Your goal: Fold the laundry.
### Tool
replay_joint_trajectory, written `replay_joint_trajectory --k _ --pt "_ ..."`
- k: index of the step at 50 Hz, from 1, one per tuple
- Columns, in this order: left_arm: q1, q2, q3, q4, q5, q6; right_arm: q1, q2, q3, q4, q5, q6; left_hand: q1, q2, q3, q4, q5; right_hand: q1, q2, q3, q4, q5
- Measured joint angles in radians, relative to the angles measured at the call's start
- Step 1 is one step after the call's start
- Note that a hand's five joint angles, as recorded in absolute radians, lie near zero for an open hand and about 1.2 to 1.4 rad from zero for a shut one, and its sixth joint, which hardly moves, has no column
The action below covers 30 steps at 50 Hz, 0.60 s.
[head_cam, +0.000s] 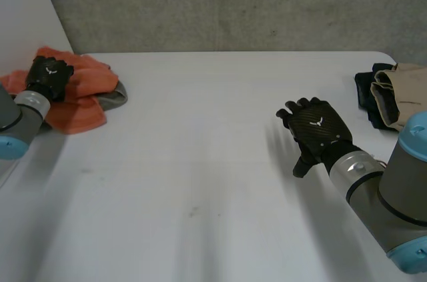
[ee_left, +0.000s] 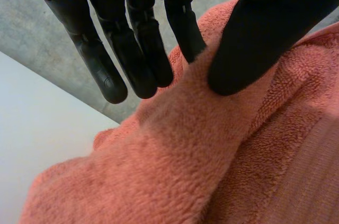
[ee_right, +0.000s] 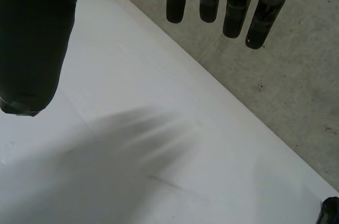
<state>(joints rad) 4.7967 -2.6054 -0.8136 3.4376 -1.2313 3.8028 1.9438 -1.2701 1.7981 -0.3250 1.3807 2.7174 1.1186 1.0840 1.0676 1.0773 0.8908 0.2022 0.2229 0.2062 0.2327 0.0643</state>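
Lying well apart are an orange towel (head_cam: 83, 99) and beige clothes (head_cam: 401, 95).

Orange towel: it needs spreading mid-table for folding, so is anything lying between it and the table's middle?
Nothing visible does. The orange towel lies bunched at the far left corner of the table under the left hand; the surface from there to the middle is bare. The right hand and folded clothes are further right.

left hand (head_cam: 48, 75) | right hand (head_cam: 313, 125): black, woven-look shell, white mark; wrists (head_cam: 353, 169) silver; arms (head_cam: 400, 192) grey, light-blue caps
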Motion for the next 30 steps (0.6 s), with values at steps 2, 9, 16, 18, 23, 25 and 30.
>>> replay_joint_trajectory --k 2,9,16,18,23,25,30 --pt "-0.006 0.002 0.0 0.011 -0.012 -0.003 -0.001 0.002 0.0 0.0 0.0 0.0 0.01 0.063 0.073 0.075 0.06 0.0 0.0 0.0 0.0 0.0" --pt "-0.078 0.135 -0.093 0.138 -0.108 -0.085 -0.003 0.004 -0.003 -0.002 0.0 -0.001 0.01 0.109 0.118 0.116 0.069 0.0 0.0 0.0 0.0 0.0" --pt "-0.151 0.319 -0.222 0.175 -0.136 -0.257 -0.007 -0.003 -0.005 -0.002 0.0 0.0 0.01 0.11 0.119 0.12 0.069 0.0 0.0 0.0 0.0 0.0" --pt "-0.197 0.429 -0.299 0.169 -0.137 -0.363 -0.014 -0.006 -0.005 -0.002 0.0 0.0 0.01 0.11 0.119 0.12 0.069 0.0 0.0 0.0 0.0 0.0" --pt "-0.269 0.563 -0.402 0.123 -0.131 -0.493 -0.044 -0.008 -0.005 -0.002 -0.001 0.001 0.01 0.11 0.119 0.12 0.069 0.0 0.0 0.0 0.0 0.0" --pt "-0.308 0.606 -0.438 0.096 -0.127 -0.537 -0.058 -0.008 -0.006 -0.002 -0.001 0.001 0.01 0.11 0.119 0.12 0.069 0.0 0.0 0.0 0.0 0.0" --pt "-0.422 0.656 -0.483 0.042 -0.115 -0.613 -0.091 -0.008 -0.008 -0.005 -0.003 0.001 0.01 0.11 0.119 0.12 0.069 0.0 0.0 0.0 0.0 0.0"
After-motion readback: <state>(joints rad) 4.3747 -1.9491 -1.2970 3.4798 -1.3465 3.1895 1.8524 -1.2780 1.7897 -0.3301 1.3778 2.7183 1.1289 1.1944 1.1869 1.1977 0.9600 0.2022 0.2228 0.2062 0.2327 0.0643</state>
